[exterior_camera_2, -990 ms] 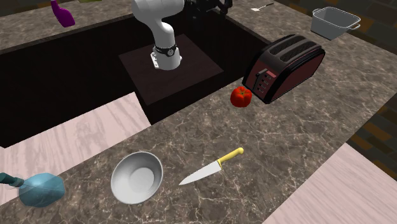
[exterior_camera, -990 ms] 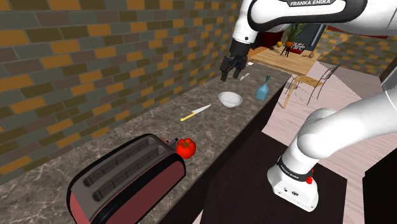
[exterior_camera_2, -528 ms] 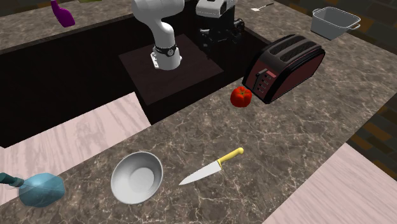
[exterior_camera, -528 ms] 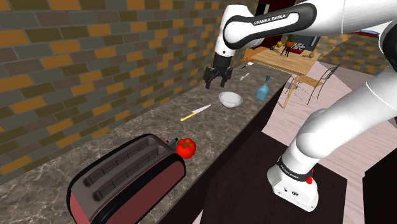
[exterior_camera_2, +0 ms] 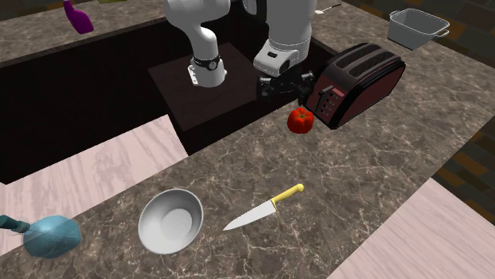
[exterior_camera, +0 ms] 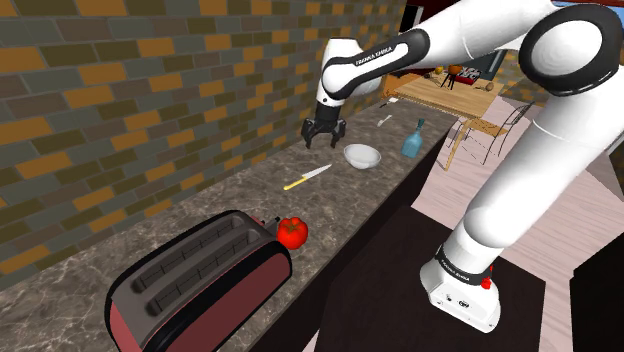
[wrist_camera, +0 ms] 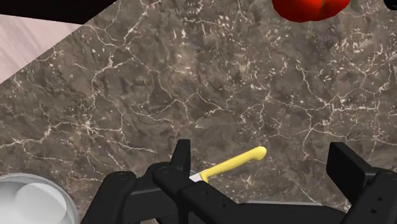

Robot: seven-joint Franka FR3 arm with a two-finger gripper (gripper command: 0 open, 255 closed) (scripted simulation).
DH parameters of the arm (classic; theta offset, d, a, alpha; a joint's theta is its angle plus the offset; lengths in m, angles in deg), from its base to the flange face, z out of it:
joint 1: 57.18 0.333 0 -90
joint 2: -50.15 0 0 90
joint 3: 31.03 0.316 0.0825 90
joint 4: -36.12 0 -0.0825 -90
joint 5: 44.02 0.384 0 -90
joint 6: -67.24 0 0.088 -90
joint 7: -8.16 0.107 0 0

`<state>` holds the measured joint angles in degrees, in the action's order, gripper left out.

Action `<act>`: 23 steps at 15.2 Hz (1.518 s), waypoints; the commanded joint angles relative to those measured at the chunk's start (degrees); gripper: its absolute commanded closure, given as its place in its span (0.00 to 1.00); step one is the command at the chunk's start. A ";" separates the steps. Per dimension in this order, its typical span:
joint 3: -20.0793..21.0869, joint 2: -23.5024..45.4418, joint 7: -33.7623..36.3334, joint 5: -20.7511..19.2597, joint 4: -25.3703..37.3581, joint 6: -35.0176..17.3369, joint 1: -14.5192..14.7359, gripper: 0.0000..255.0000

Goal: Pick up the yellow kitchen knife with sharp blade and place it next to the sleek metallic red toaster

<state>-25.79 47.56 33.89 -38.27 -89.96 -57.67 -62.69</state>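
- Gripper (exterior_camera: 323,140) is released and empty, jaws standing apart. It hovers above the table (exterior_camera_2: 373,182), well clear of the surface.
- Knife (exterior_camera_2: 263,208) lies flat on the table, near the bowl (exterior_camera_2: 170,220) and well apart from the toaster (exterior_camera_2: 357,79). In the wrist view its yellow handle (wrist_camera: 235,164) sits below the gripper (wrist_camera: 264,168).
- Risk 1: in the wrist view the handle runs roughly along the line the jaws close on. If I drop without turning the wrist, I judge they pinch it lengthwise or skid off it.
- Risk 2: the knife is thin and flat. Going too low scrapes the fingertips on the table; stopping too high closes on air.
- Risk 3: landing on the blade instead of the handle. It looks slick and narrow, so it probably slips or pivots.
- Risk 4: the bowl is near the blade tip. If I come down off toward the blade end, a finger could clip the rim and nudge the bowl.
- Risk 5: the tomato (exterior_camera_2: 300,120) sits just beside the toaster, on the side nearest the knife. A low carry could knock it and send it rolling.
- Risk 6: setting down too close could tap the blade against the toaster.
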 commanded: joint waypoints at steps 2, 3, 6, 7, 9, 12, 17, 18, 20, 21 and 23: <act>0.00 6.32 5.16 -0.97 2.99 -2.89 -0.15 0.00; -0.20 8.45 6.63 -1.29 4.23 -3.62 -0.21 0.00; -1.03 14.81 10.86 -2.07 8.21 -5.43 -0.29 0.00; -1.38 16.91 12.19 -2.25 9.63 -5.92 -0.28 0.00; -2.14 21.09 14.74 -2.50 12.60 -6.73 -0.27 0.00; -3.38 27.30 18.27 -2.54 17.39 -7.56 -0.29 0.00; -5.48 37.58 23.56 -1.81 26.21 -7.95 -0.61 0.00; -5.88 39.64 24.56 -1.58 28.11 -7.89 -0.73 0.00; -6.64 43.78 26.51 -1.06 32.05 -7.62 -1.07 0.00; -7.01 45.86 27.48 -0.77 34.10 -7.42 -1.28 0.00; -7.43 48.30 28.60 -0.41 36.56 -7.12 -1.55 0.00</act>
<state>-32.98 94.55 61.94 -38.87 -54.80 -64.99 -64.04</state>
